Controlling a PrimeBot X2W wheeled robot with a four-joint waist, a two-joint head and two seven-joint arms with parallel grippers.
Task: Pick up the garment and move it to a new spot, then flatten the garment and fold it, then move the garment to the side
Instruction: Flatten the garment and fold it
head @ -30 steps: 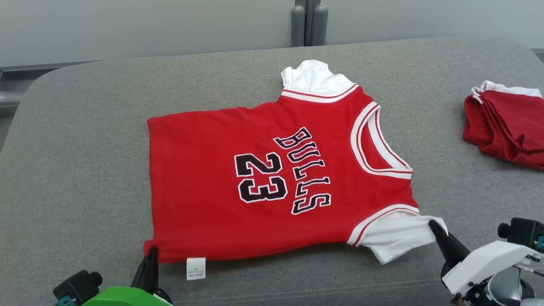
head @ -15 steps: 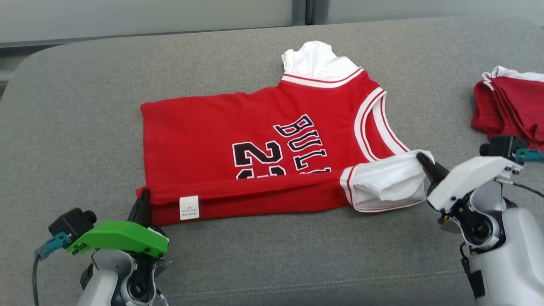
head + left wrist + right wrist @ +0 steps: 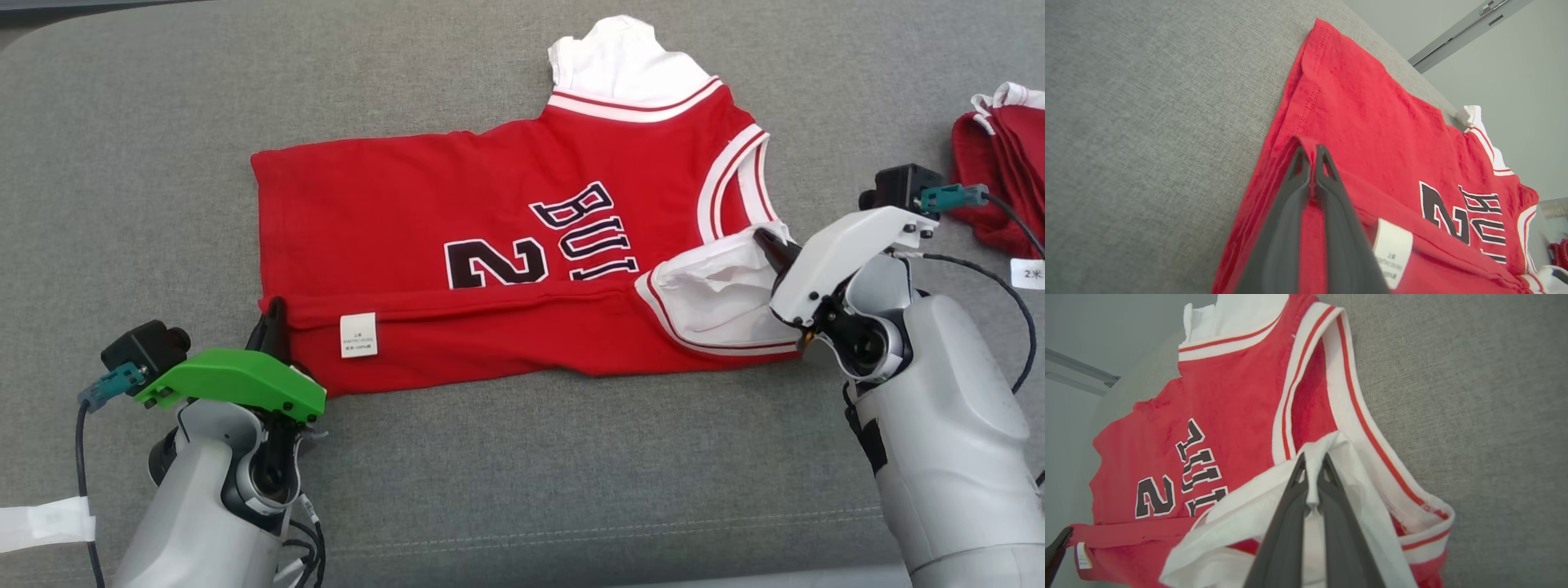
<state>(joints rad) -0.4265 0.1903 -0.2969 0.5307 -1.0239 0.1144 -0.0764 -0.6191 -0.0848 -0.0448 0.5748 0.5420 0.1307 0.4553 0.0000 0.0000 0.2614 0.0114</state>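
Jersey (image 3: 457, 204) tight in left hand (image 3: 276, 310) at hem (image 3: 1300, 102), right hand (image 3: 765, 241) at white sleeve (image 3: 718, 286).

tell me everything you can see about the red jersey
The red jersey is soft knit with white sleeves, white-and-red trim and black lettering, lying on the grey cushion. Its near edge is folded over the front, hiding part of the number, a white tag facing up. The left gripper pinches the hem corner; the right gripper pinches the near sleeve.

Bright, even light with soft shadows and no glare; the wrist views blur close up and bend at the edges.
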